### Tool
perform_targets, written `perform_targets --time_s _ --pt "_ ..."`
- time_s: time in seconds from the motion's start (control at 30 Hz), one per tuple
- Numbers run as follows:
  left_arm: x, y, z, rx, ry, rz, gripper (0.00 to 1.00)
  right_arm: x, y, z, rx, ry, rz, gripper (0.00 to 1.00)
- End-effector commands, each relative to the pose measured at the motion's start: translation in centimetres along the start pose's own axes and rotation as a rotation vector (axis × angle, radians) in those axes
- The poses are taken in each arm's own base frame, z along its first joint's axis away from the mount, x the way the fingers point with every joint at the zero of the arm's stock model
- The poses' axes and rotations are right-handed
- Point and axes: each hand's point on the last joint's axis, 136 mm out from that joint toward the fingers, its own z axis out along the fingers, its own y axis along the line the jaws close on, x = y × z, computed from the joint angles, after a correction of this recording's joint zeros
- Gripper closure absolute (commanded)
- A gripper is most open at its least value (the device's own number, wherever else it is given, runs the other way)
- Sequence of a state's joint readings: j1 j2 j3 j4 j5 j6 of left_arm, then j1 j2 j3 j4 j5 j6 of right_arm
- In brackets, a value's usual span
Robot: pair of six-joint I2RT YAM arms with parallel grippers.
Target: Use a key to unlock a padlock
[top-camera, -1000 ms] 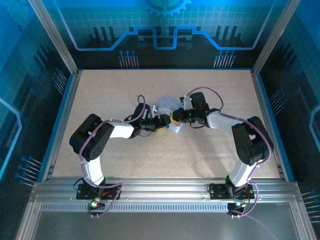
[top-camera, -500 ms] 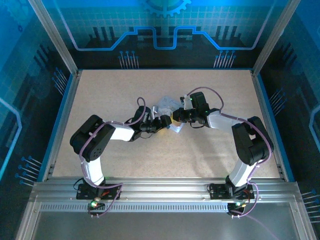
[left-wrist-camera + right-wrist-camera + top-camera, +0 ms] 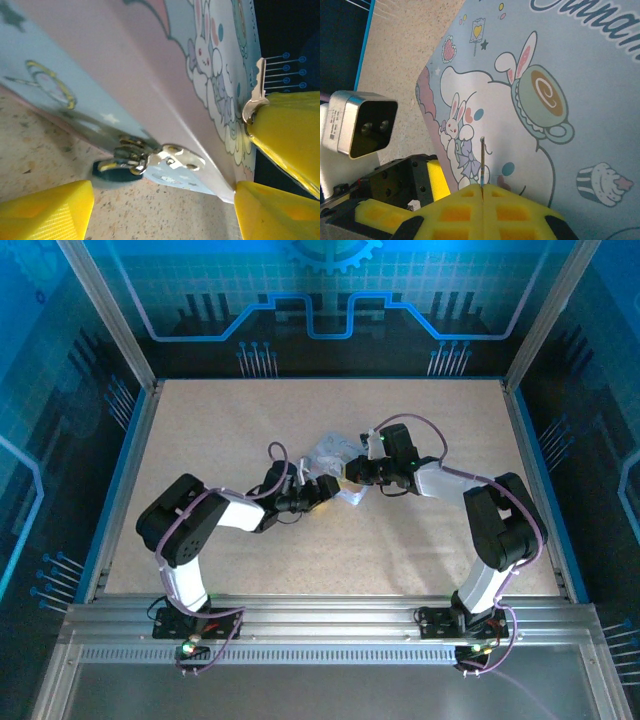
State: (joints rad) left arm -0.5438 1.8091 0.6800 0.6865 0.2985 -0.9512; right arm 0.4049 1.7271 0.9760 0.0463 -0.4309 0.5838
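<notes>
The left arm [image 3: 200, 520] lies low and folded. The left pincer [image 3: 164, 205] gapes wide and holds nothing, its yellow foam pads [image 3: 45, 212] flanking the small dark padlock [image 3: 114, 169] beside the shiny hasp [image 3: 175, 157] at the tin box's [image 3: 560, 60] lower edge. The box is smooth, printed with pastel rabbits. The right arm [image 3: 490, 520] reaches in, the right pincer [image 3: 482, 192] clamped on the thin key [image 3: 482, 160]. Speckled worktop [image 3: 250, 420] spreads all round.
</notes>
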Motion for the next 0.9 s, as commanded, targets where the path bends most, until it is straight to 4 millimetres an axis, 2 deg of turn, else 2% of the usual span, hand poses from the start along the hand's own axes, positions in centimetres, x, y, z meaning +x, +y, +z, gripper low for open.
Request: perform_targets --time_s 0.0,0.13,0.33,0.4,0.6,0.87 --pt "0.2 2.3 -1.4 -0.12 -0.039 0.004 0.26 2.2 -1.7 0.1 0.048 0.06 0.052 0.99" --pt "-0.3 2.5 -2.3 -0.167 -0.07 0.02 0.29 2.2 -1.8 0.2 0.048 0.059 0.051 0.99" --pt "-0.5 2.8 -1.6 -0.201 -0.048 0.04 0.44 2.2 -1.8 0.2 0.048 0.059 0.053 0.99" --pt "-0.8 3.0 -1.4 -0.222 -0.044 0.071 0.46 2.1 -1.9 0.1 0.05 0.058 0.055 0.99" --pt "-1.8 1.7 -0.8 -0.238 -0.025 0.259 0.45 2.2 -2.0 0.2 0.05 0.054 0.058 0.99" --pt "-1.3 1.9 0.0 -0.24 0.034 0.409 0.43 2.3 -2.3 0.1 0.055 0.061 0.062 0.99"
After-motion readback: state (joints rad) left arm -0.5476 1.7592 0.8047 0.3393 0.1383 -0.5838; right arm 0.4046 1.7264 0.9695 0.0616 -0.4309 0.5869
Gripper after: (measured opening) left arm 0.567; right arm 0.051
